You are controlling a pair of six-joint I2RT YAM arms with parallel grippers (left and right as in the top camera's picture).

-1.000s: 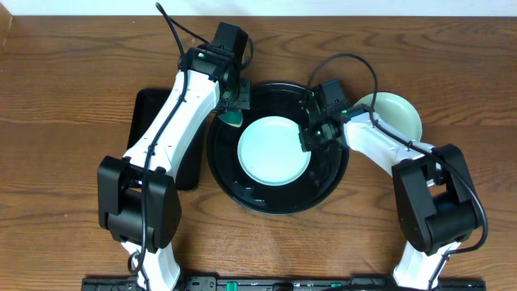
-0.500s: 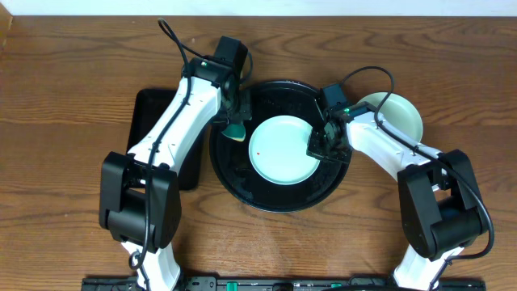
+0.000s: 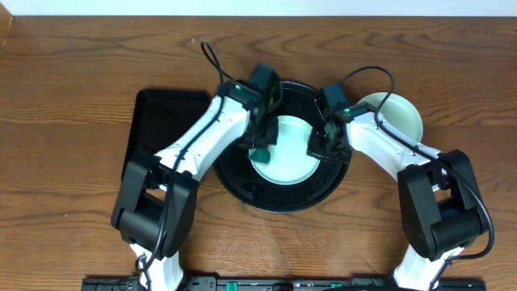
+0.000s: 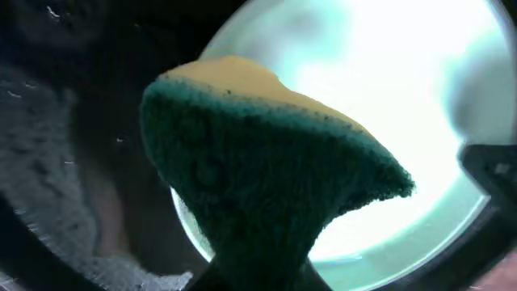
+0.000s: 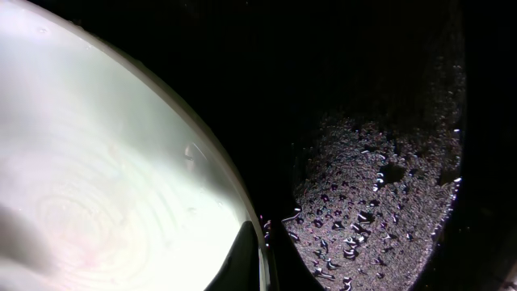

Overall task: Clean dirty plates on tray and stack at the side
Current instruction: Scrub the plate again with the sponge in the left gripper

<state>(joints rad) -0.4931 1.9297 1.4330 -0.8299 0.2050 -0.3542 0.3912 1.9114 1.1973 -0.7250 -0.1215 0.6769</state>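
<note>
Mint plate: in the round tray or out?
In. The mint plate sits inside the round black tray, with the sponge over its left edge.

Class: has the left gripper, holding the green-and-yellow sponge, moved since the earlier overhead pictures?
Yes. The left gripper moved from the round black tray's left rim inward, over the pale aqua plate.

The brown wooden table (image 3: pixel 65 97) I work over carries a round black tray (image 3: pixel 242 192) at its middle; a rectangular black tray (image 3: pixel 157 113) lies flat just left of that round tray, and a pale green plate (image 3: pixel 401 117) sits just right of its rim
</note>
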